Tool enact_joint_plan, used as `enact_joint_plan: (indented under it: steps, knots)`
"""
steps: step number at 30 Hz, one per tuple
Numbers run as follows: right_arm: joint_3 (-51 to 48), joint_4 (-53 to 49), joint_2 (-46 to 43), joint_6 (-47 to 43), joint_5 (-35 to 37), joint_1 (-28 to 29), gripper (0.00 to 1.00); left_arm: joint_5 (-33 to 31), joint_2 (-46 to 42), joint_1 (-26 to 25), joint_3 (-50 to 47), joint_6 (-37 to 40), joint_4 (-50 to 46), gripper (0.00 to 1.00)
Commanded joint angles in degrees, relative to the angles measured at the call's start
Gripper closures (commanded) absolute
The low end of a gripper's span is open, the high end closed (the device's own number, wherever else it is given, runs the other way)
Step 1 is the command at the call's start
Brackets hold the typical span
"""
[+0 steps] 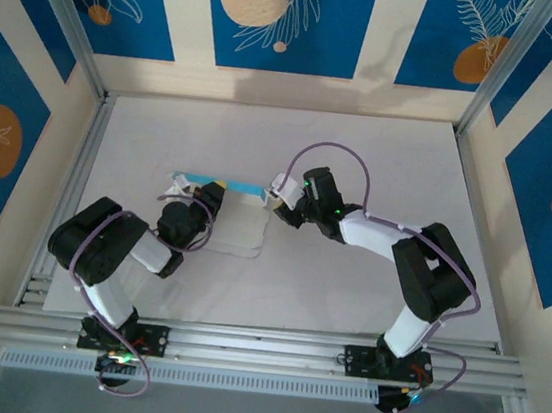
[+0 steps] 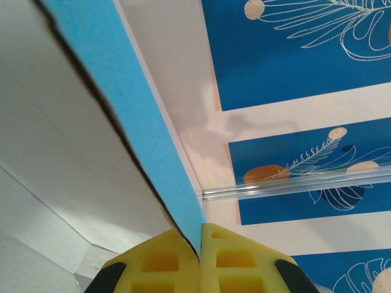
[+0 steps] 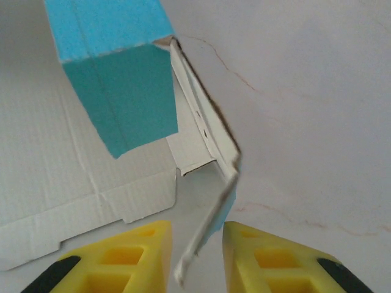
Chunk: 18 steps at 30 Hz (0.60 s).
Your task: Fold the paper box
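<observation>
Nearby, the left gripper [image 2: 200, 244] is pinched shut on a raised blue flap of the paper box [image 1: 240, 227]. The right gripper [image 3: 197, 241] stands partly open (a white flap between, untouched). The box lies mid-table [image 1: 384, 149].

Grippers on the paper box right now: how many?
2. The left gripper is shut on the raised blue wall along the far edge of the paper box; the right gripper straddles a flap at that wall's right end, jaws apart.

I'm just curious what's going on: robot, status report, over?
Left gripper shut on paper box's blue edge. Right gripper open around a raised flap. Box partly folded; nothing in the way.
</observation>
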Motion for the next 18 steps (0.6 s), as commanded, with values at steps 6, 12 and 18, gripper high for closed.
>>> enact_joint_plan:
  steps: [6, 12, 18]
  knots:
    - [-1.0, -2.2, -6.8, -4.6, -16.3, -5.7, 0.72, -2.0, 2.1, -0.5, 0.6, -3.1, -1.1, 1.0]
    - [3.3, -4.1, -6.5, 2.8, -18.6, -11.9, 0.73, -2.0, 3.1, -0.4, 2.1, -4.3, -2.4, 1.0]
    - [16.9, -16.6, 6.7, -0.2, -8.3, -10.1, 0.78, -2.3, 3.0, -0.4, 3.2, -5.7, -5.0, 1.0]
